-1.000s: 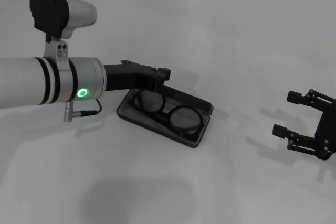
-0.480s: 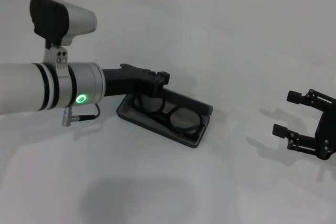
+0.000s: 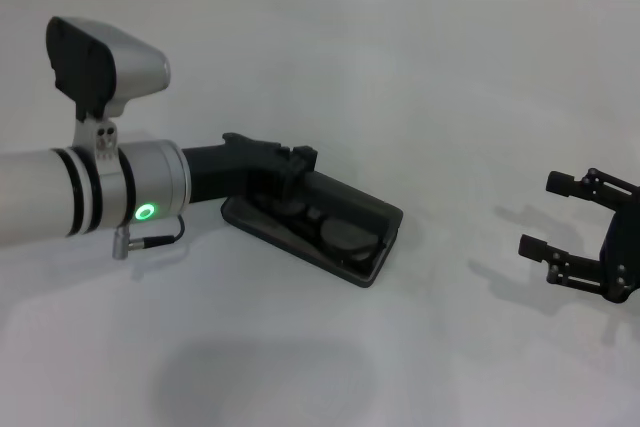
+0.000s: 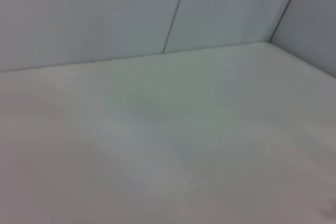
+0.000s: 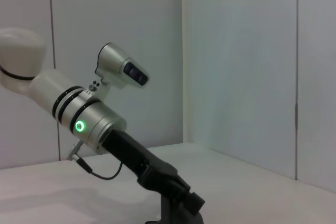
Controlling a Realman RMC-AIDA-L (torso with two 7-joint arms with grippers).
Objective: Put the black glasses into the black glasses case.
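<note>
The left gripper is down at the back edge of the black glasses case, pressed against the lid at the end nearest its own arm. From where I stand I cannot tell whether it is apart or together; the black fingers merge with the dark lid. The lid leans low over the tray, only partly raised, and the case sits on the white surface roughly in the middle of things. The black glasses lie inside the case, their rounded lenses showing under the tilted lid. In the right wrist view the left arm slopes down to the case, whose top just shows at the picture's edge. The right gripper hangs well apart from the case, out by the right edge, spread wide and holding nothing.
</note>
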